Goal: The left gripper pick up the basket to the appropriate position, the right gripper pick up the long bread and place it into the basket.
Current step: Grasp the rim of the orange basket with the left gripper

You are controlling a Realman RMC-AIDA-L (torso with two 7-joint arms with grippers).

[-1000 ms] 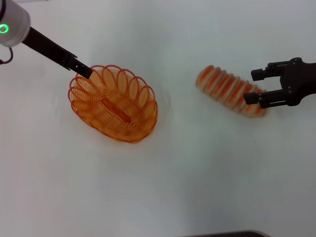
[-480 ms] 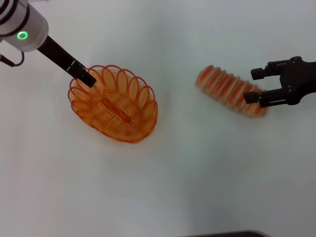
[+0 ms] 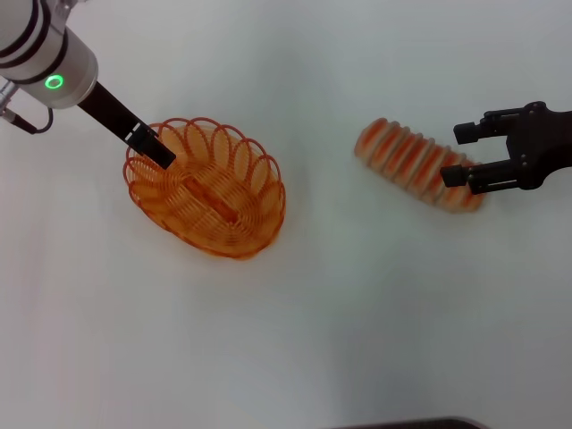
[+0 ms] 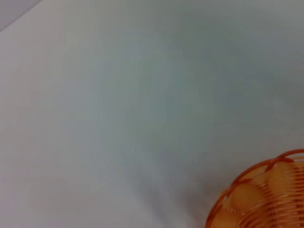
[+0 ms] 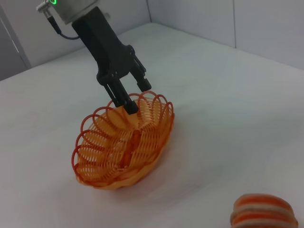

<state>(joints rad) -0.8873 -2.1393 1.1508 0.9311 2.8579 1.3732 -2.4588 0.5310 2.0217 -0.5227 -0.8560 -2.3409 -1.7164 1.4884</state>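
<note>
The orange wire basket stands on the white table at the left; it is empty. My left gripper is at its far-left rim. In the right wrist view the left gripper straddles that rim, one finger inside the basket and one outside, with a wide gap between them. The long bread lies at the right, slanted. My right gripper is open beside the bread's right end, its near finger over the loaf's tip. The bread's end shows in the right wrist view.
The white table runs wide between the basket and the bread and toward the front. A part of the basket's rim shows in the left wrist view. A dark edge lies at the front.
My left arm has moved down, bringing its fingers lower at the basket's rim. The right gripper, basket and bread have not moved.
</note>
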